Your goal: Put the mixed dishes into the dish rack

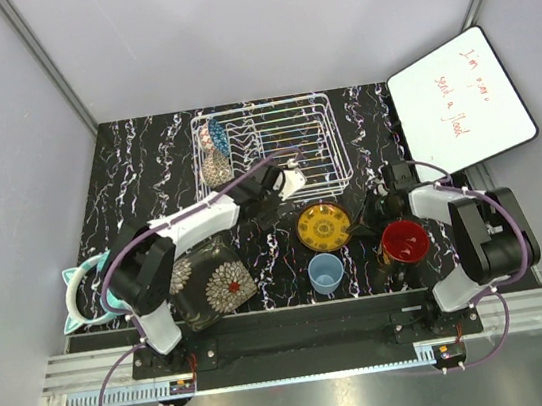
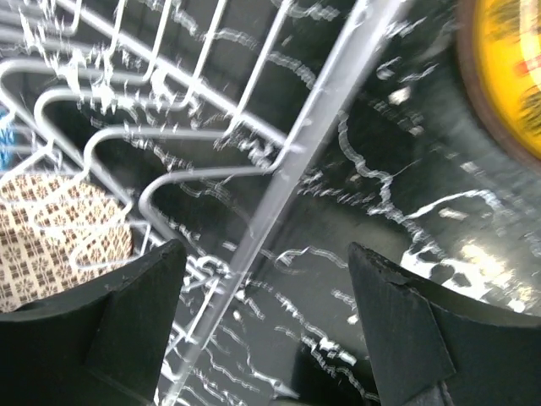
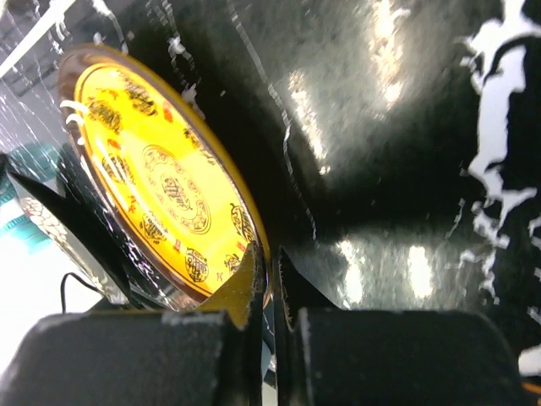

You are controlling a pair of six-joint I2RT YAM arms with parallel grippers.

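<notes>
Right gripper (image 3: 270, 258) pinches the yellow plate (image 3: 161, 190) rim for lifting; your left gripper (image 2: 266, 279) gapes empty over the dish rack (image 2: 296, 154) rail.

The black, white-veined marble-look worktop (image 1: 145, 170) is smooth and glossy, throwing bright glare; the round yellow patterned ceramic plate (image 3: 161, 186) wears a shiny glaze; the rectangular white-silver wire dish rack (image 2: 292, 165) is smooth, light-coated metal wire. The left end effector (image 2: 266, 288) has fingers (image 2: 397, 330) of matt, faintly grainy black plastic.
</notes>
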